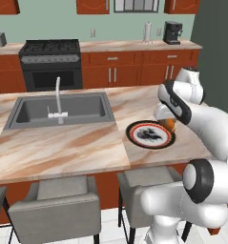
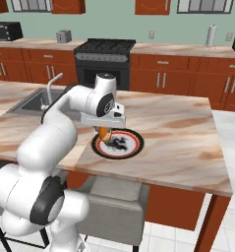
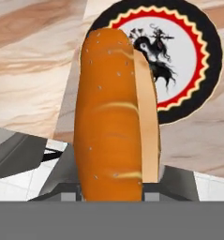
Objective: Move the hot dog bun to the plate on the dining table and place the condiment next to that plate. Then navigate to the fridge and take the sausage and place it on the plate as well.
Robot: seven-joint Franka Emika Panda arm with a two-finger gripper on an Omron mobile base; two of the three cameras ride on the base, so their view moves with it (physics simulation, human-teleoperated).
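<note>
The pincer (image 2: 105,133) hangs over the near edge of the plate (image 2: 130,146), clenched on the hot dog bun (image 3: 114,117). In the hand view the bun stands lengthwise between the finger tips and reaches up across the picture, its golden-orange crust to the left and its paler cut side to the right. Behind it lies the plate (image 3: 197,70), with black rim, red and yellow zigzag ring and a dark figure on the white centre.

In the left base view the bun (image 1: 170,125) shows as a small orange patch under the white hand, just above the right rim of the plate (image 1: 139,138). Whether the bun touches the plate I cannot tell. In the right base view the bun (image 2: 104,134) hangs at the left rim of the plate.

The plate rests on the dining table (image 1: 63,147), a marbled beige-pink worktop, near its front edge and to the right of the grey sink (image 1: 34,112) with its white tap (image 1: 58,97). Two grey stools (image 1: 58,200) stand at the near side of the worktop. Beyond it runs a counter with red-brown cabinets and a black stove (image 1: 51,64)
</note>
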